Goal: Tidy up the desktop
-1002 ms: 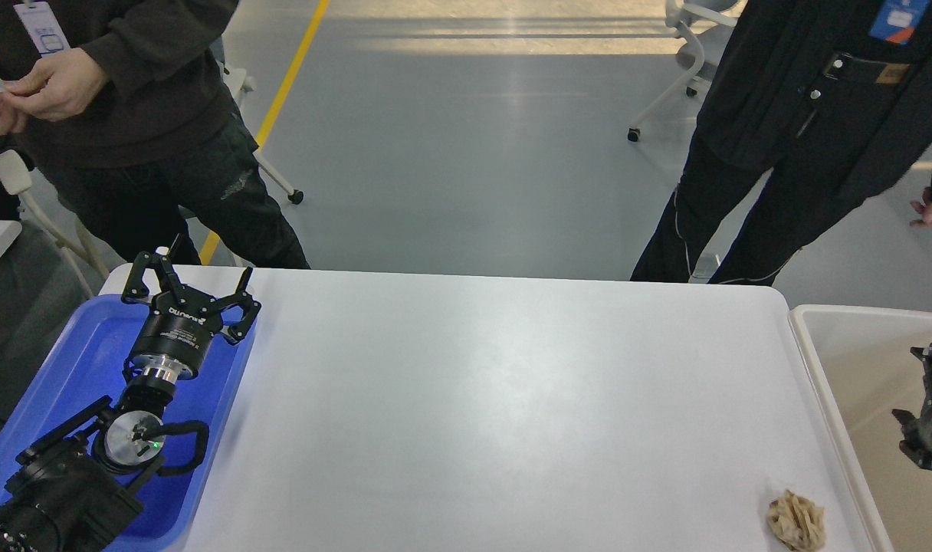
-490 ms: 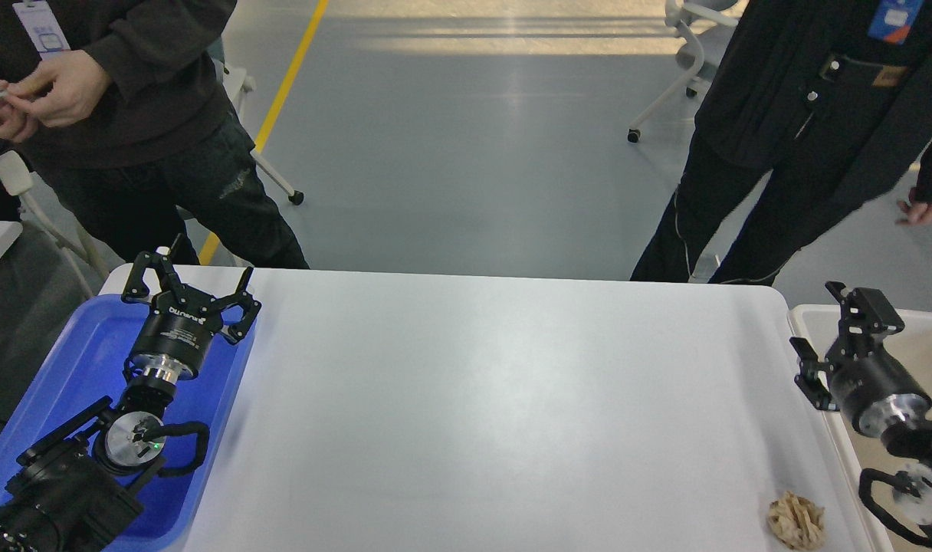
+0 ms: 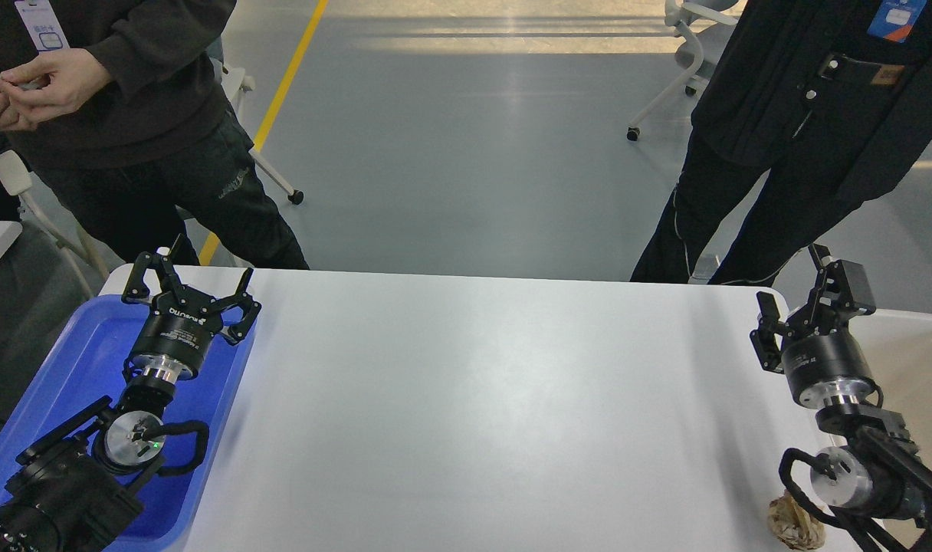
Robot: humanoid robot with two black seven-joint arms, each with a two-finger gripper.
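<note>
Large smooth white rectangular desktop (image 3: 474,399): centre. Crumpled tan paper wad (image 3: 792,525): near right corner, beneath right arm. Left gripper (image 3: 192,280): fingers spread, empty, above blue plastic tray (image 3: 67,360). Right gripper (image 3: 807,300): fingers apart, empty, over desktop's right edge.

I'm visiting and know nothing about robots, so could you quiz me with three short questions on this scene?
1. True or false: the left gripper hangs over the blue tray.
2. What lies on the desktop at its near right corner? A) crumpled paper B) a cup C) a pen
3. Fill in: both grippers, including the right gripper, have their fingers ____.

Key: 1 true; 2 A, the crumpled paper; 3 open.
</note>
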